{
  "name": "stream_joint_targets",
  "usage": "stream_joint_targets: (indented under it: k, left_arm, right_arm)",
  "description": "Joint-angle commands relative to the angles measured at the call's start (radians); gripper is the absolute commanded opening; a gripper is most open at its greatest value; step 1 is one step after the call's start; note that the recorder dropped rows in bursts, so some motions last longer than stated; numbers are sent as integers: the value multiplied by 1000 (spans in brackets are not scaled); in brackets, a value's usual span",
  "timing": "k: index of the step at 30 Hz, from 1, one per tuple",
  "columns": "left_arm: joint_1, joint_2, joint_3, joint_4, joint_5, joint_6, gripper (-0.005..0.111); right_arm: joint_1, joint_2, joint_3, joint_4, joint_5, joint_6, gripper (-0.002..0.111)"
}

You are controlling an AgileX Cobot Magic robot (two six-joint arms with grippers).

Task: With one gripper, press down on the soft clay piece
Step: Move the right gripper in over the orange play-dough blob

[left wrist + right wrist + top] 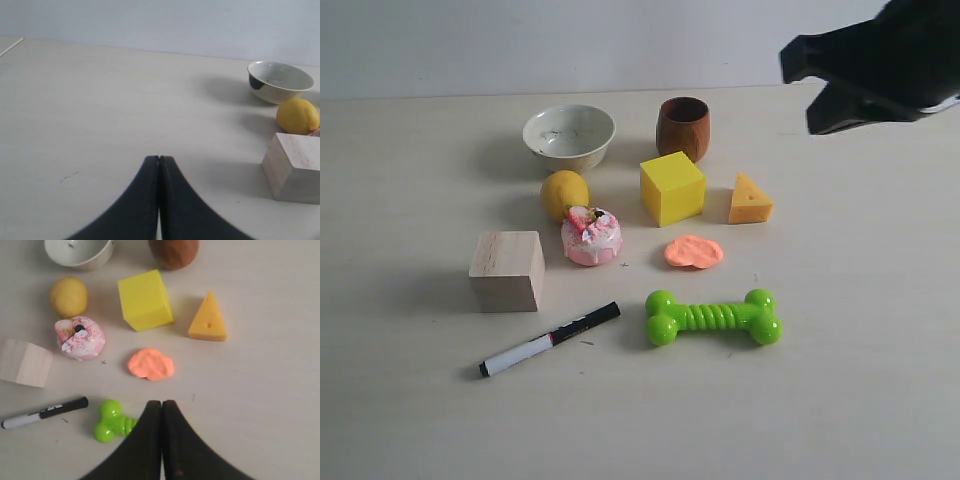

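The soft clay piece [694, 251] is a flat salmon-orange blob lying on the table between the yellow cube [672, 187] and the green bone toy [713, 317]. In the right wrist view the clay [151, 364] lies a short way beyond my right gripper [161, 402], whose black fingers are shut with nothing between them. That gripper [795, 62] hangs high at the upper right of the exterior view, well clear of the clay. My left gripper [159, 158] is shut and empty over bare table and does not show in the exterior view.
Around the clay stand a cheese wedge [750, 199], a pink-and-white toy cake [591, 237], a lemon [564, 193], a white bowl [569, 135] and a brown cup [683, 126]. A wooden block [507, 270] and a marker [549, 339] lie to the left.
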Motion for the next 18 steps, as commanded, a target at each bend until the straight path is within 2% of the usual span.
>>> stream_joint_targets:
  k: [1,7,18]
  left_arm:
    - [-6,-7,0,-8,-8,-3,0]
    - [-6,-7,0,-8,-8,-3,0]
    - [-6,-7,0,-8,-8,-3,0]
  right_arm:
    - [86,135,-129,-78,73,89,0]
    - [117,301,-291,-170,216,261,0]
    - [117,413,-295,-148,167,304,0]
